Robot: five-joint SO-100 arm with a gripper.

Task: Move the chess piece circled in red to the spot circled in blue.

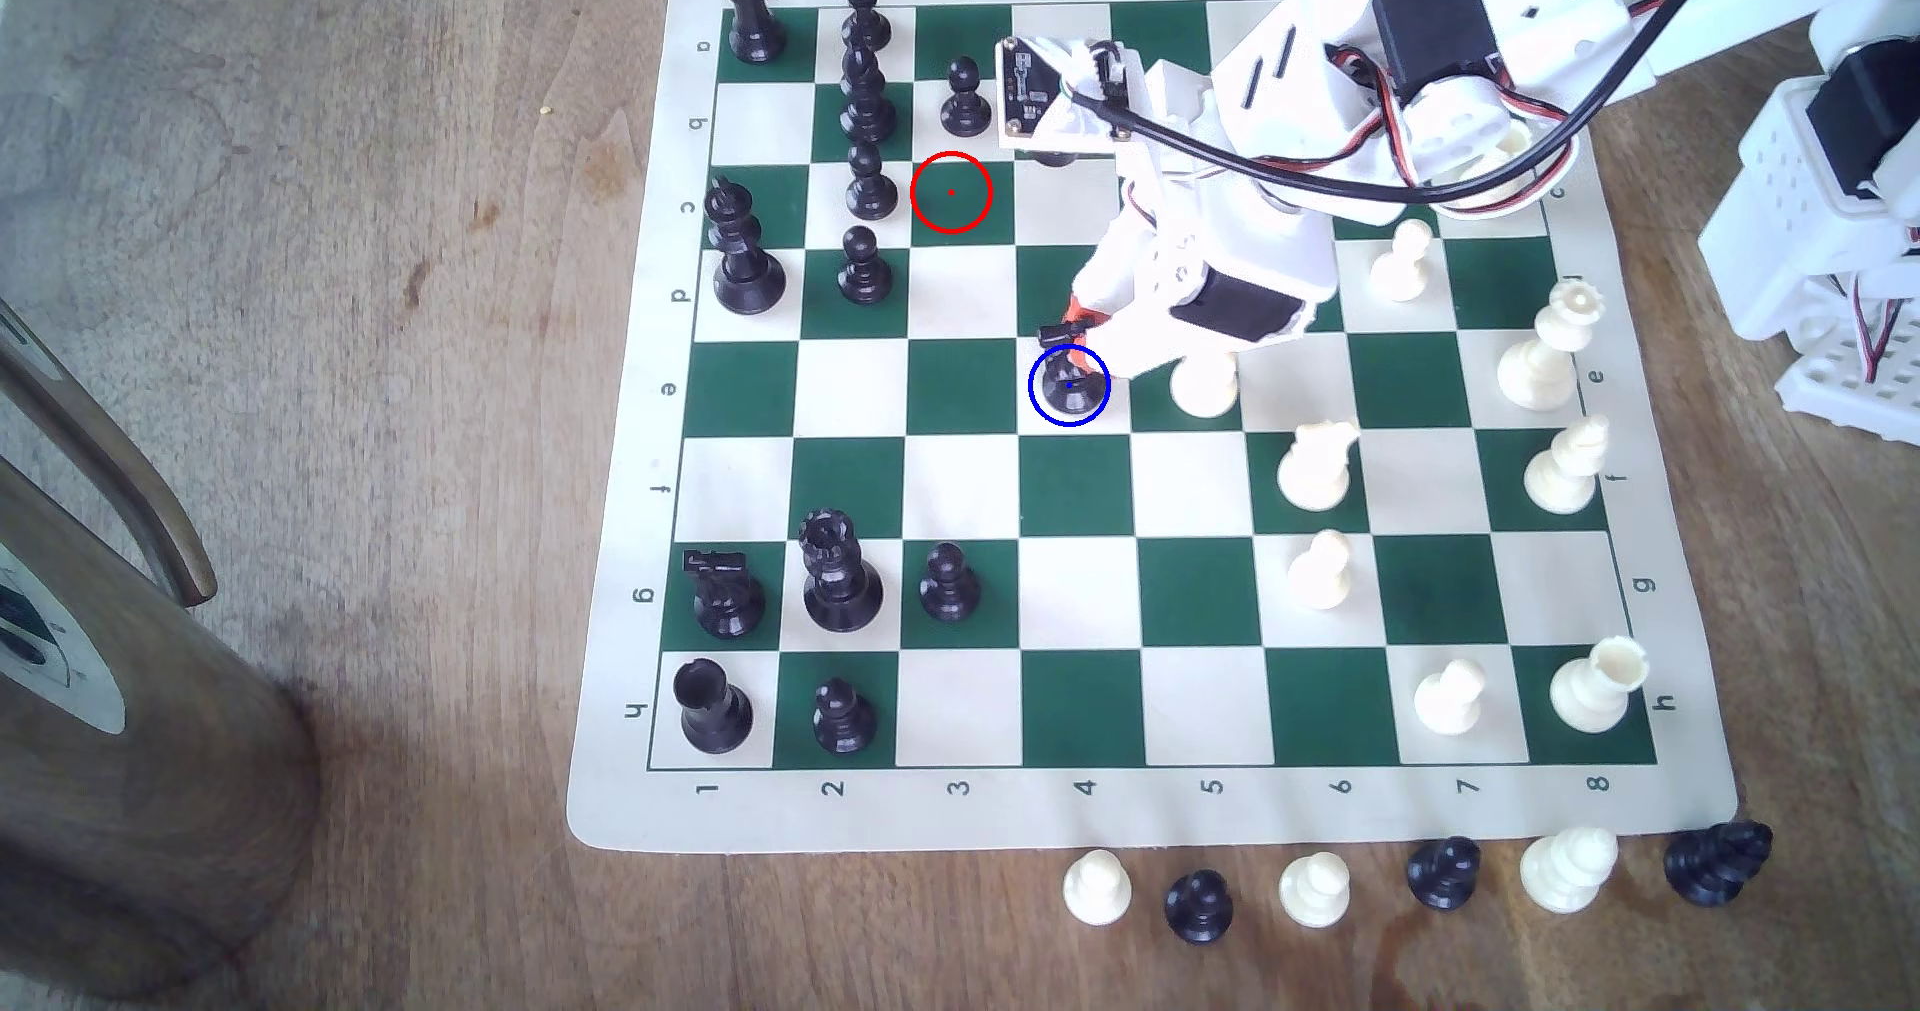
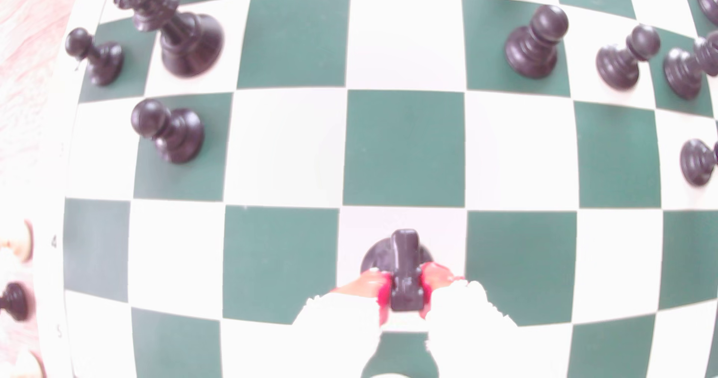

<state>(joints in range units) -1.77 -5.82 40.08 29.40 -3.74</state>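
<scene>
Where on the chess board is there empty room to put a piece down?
The widest bare stretch runs between the black pawn and the white pawn, down to the board's near edge. The red-ringed green square is bare too. It is crowded around the gripper holding the black knight, with a white piece alongside.

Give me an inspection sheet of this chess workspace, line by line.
Surface: green and cream chess mat lying on a wooden table.
Job's things: black knight stands on the blue-ringed square; the red-ringed green square is bare.
Clutter: six captured pieces in a row off the mat's near edge.
End effector: red-padded fingers shut on the black knight's head.
Cables: black cable drapes across the arm.
Surroundings: metal cylinder at the exterior view's left.
</scene>
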